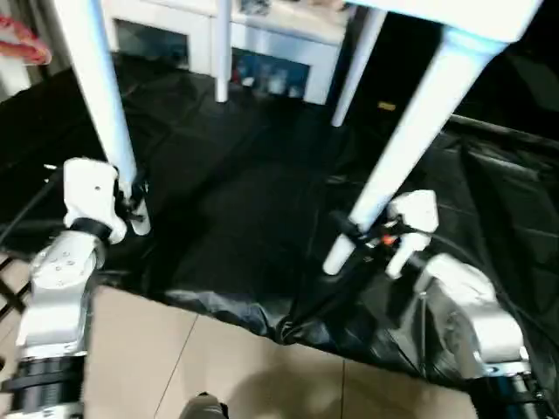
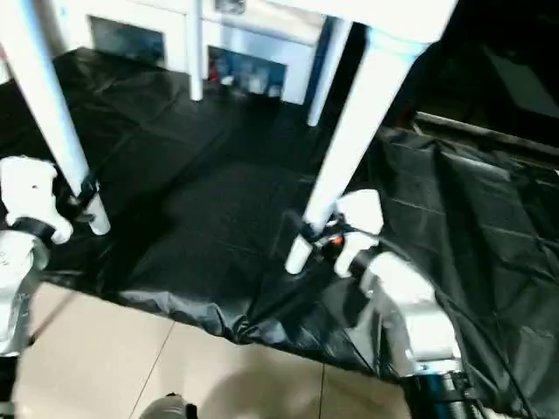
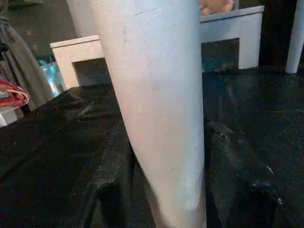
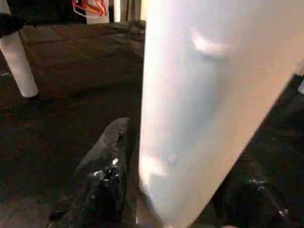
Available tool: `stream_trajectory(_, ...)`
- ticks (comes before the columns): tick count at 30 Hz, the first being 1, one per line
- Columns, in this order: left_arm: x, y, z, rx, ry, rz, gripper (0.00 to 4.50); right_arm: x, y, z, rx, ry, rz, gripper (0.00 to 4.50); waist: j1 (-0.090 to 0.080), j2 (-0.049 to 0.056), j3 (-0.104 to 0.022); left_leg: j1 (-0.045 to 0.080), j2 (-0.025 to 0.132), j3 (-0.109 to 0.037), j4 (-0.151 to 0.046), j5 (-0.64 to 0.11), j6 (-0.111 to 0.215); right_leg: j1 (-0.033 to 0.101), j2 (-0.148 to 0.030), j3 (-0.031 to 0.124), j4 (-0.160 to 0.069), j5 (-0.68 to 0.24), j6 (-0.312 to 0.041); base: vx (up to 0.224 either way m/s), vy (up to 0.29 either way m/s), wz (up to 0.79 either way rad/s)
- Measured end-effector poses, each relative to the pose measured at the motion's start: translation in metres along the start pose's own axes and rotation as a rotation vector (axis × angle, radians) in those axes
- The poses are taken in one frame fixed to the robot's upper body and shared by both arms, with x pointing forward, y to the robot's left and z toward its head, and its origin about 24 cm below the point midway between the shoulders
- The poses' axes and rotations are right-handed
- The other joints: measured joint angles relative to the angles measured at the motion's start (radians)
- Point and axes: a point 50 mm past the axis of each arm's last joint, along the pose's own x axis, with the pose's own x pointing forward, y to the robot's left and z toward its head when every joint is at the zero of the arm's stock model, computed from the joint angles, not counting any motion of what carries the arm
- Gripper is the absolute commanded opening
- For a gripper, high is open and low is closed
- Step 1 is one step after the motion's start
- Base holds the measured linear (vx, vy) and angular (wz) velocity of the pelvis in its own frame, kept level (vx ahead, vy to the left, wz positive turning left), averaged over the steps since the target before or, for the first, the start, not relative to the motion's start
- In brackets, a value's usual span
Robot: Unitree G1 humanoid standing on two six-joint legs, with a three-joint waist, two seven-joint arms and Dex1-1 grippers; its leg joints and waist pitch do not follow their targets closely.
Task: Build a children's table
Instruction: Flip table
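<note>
The table [image 1: 463, 17] is standing upright on its four legs on a black sheet [image 1: 236, 218], in front of a white cabinet [image 1: 262, 44]. The left gripper [image 1: 131, 202] is sitting at the near left leg [image 1: 105, 96] close to its foot, and the right gripper [image 1: 362, 234] is sitting at the near right leg [image 1: 410, 131]. Each seems to be clasping its leg, though the fingers are blurred.

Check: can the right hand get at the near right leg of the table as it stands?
Probably yes. The right hand is already at the near right leg, low near its foot, with nothing between them over the black sheet.
</note>
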Motion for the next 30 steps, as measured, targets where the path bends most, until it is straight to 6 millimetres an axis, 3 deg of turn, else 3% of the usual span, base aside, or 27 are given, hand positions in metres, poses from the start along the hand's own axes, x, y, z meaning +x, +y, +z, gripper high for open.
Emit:
stream_trajectory(3,-0.007,0.002,-0.006,-0.002,0.022,-0.011,2.92,0.000,0.002,-0.004,0.017,0.019,-0.009,2.99,0.000,0.008,0.004,0.008,0.000,-0.003,-0.002,-0.004,-0.006,0.005,-0.005,-0.012,-0.007,-0.003,0.001,0.000,0.000,0.00)
stream_trajectory(4,-0.009,0.003,-0.006,-0.012,0.017,-0.011,3.06,-0.001,0.002,-0.005,0.021,0.022,-0.020,3.07,0.000,0.013,0.006,0.007,0.002,-0.003,-0.005,-0.004,-0.006,0.010,-0.013,-0.028,-0.007,-0.006,0.001,0.000,0.000,0.00)
stream_trajectory(5,-0.012,0.005,-0.005,-0.020,0.008,-0.008,3.14,-0.002,0.003,-0.005,0.023,0.020,-0.028,3.12,0.002,0.015,0.007,0.001,0.003,-0.002,-0.008,-0.004,-0.007,0.008,-0.012,-0.028,0.005,-0.019,-0.002,0.000,0.000,0.00)
stream_trajectory(6,-0.014,0.006,-0.003,-0.026,0.002,-0.011,3.14,-0.004,0.004,-0.006,0.028,0.022,-0.036,3.12,0.008,0.017,0.008,-0.002,0.002,0.002,-0.010,-0.004,-0.007,0.001,-0.013,-0.020,0.038,-0.046,-0.013,-0.057,-0.019,-0.02)
stream_trajectory(7,-0.016,0.007,0.001,-0.034,-0.017,-0.017,3.16,-0.008,0.006,-0.007,0.037,0.023,-0.051,3.19,0.021,0.006,0.005,0.002,0.002,0.027,-0.013,-0.004,-0.007,-0.017,-0.014,0.008,0.078,-0.074,-0.022,-0.024,-0.066,0.07)
stream_trajectory(8,-0.018,0.008,0.002,-0.043,-0.026,-0.015,3.23,-0.009,0.007,-0.006,0.039,0.026,-0.055,3.31,0.025,-0.012,0.000,0.013,-0.005,0.032,-0.008,-0.005,-0.009,-0.033,-0.016,0.025,0.083,-0.077,-0.016,-0.024,-0.066,0.07)
stream_trajectory(9,-0.022,0.008,0.003,-0.054,-0.033,-0.018,3.38,-0.011,0.007,-0.006,0.040,0.025,-0.064,3.42,0.028,-0.009,0.000,0.017,-0.008,0.025,0.021,-0.033,-0.027,-0.033,-0.017,0.027,0.081,-0.074,-0.011,0.084,-0.099,0.11)
stream_trajectory(10,-0.030,0.009,0.001,-0.063,-0.032,-0.016,3.52,-0.014,0.008,-0.003,0.034,0.018,-0.069,3.50,0.041,0.010,-0.003,0.021,-0.021,-0.031,0.071,-0.065,-0.032,-0.025,-0.017,0.017,0.079,-0.074,-0.011,0.156,-0.027,-0.15)
stream_trajectory(11,-0.032,0.010,0.002,-0.077,-0.039,-0.018,3.57,-0.018,0.008,-0.003,0.039,0.019,-0.083,3.56,0.045,0.022,-0.007,0.031,-0.026,-0.058,0.063,-0.085,-0.042,-0.024,-0.018,0.004,0.077,-0.073,-0.009,0.156,-0.027,-0.15)
stream_trajectory(12,-0.034,0.011,0.006,-0.093,-0.056,-0.019,3.57,-0.023,0.010,-0.007,0.056,0.035,-0.093,3.56,0.045,0.019,-0.008,0.034,-0.023,-0.055,0.046,-0.079,-0.044,-0.024,-0.015,0.004,0.064,-0.072,-0.008,0.082,0.010,-0.07)
stream_trajectory(13,-0.039,0.011,0.008,-0.110,-0.066,-0.024,3.70,-0.027,0.013,-0.011,0.071,0.050,-0.098,3.75,0.031,0.017,-0.010,0.037,-0.015,-0.045,0.029,-0.075,-0.047,-0.019,-0.008,0.007,0.047,-0.070,-0.010,-0.005,-0.017,0.19)
stream_trajectory(15,-0.047,0.011,0.009,-0.129,-0.067,-0.025,3.87,-0.030,0.016,-0.009,0.078,0.048,-0.100,3.88,0.019,0.018,-0.010,0.038,-0.010,-0.041,0.026,-0.075,-0.047,-0.011,-0.001,0.010,0.033,-0.048,-0.022,-0.003,-0.009,0.10)
stream_trajectory(18,-0.058,0.009,0.008,-0.167,-0.065,-0.028,4.04,-0.037,0.022,-0.005,0.091,0.038,-0.107,4.02,0.007,0.010,-0.015,0.046,-0.009,-0.034,0.020,-0.075,-0.047,-0.008,-0.002,0.016,0.031,-0.037,-0.017,0.000,0.000,0.00)
stream_trajectory(21,-0.069,0.003,0.007,-0.195,-0.060,-0.036,4.42,-0.045,0.021,-0.004,0.096,0.044,-0.146,4.07,0.002,0.010,-0.017,0.058,-0.005,-0.034,0.006,-0.076,-0.048,0.004,-0.001,0.005,0.016,-0.038,-0.016,0.000,0.000,0.00)
stream_trajectory(24,-0.079,-0.003,0.010,-0.209,-0.047,-0.044,4.48,-0.056,0.021,-0.004,0.109,0.057,-0.196,4.07,0.001,0.011,-0.019,0.055,-0.002,-0.034,-0.006,-0.075,-0.048,0.009,0.000,-0.002,-0.001,-0.037,-0.016,0.000,0.000,0.00)
stream_trajectory(30,-0.096,-0.033,0.004,-0.306,0.052,-0.030,4.48,-0.072,0.021,-0.002,0.111,0.110,-0.319,4.07,0.000,0.011,-0.020,0.056,-0.002,-0.030,-0.009,-0.074,-0.050,0.010,0.000,0.001,-0.003,-0.037,-0.016,0.000,0.000,0.00)
